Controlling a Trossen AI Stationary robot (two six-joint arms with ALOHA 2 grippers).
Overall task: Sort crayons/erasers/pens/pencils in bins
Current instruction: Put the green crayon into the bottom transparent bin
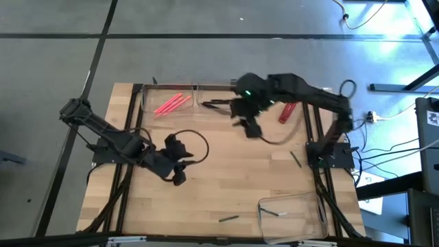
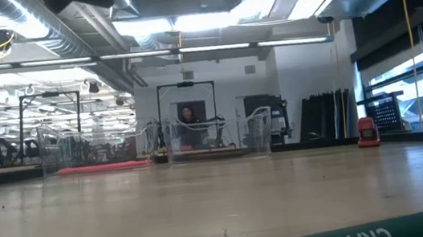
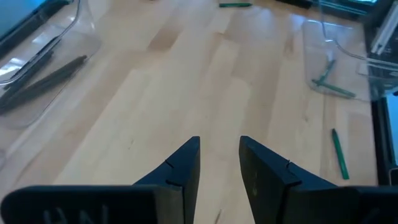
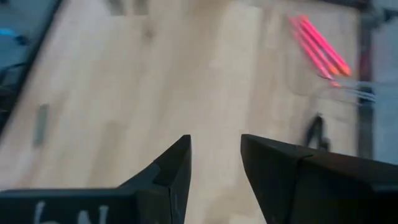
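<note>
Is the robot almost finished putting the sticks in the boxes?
Partly. Pink sticks lie in one far bin, black ones in the next, one green in the near bin. Both grippers, left and right, are empty. Green sticks remain on the table.

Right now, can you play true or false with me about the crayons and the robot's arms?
1. The pink sticks lie inside a clear bin at the far edge. True.
2. The left gripper holds a pink stick. False: nothing is between its fingers.
3. The near bin has a green stick in it. True.
4. Every green stick is already in a bin. False: two green sticks lie on the bare wood.
5. The right gripper holds nothing. True.
</note>
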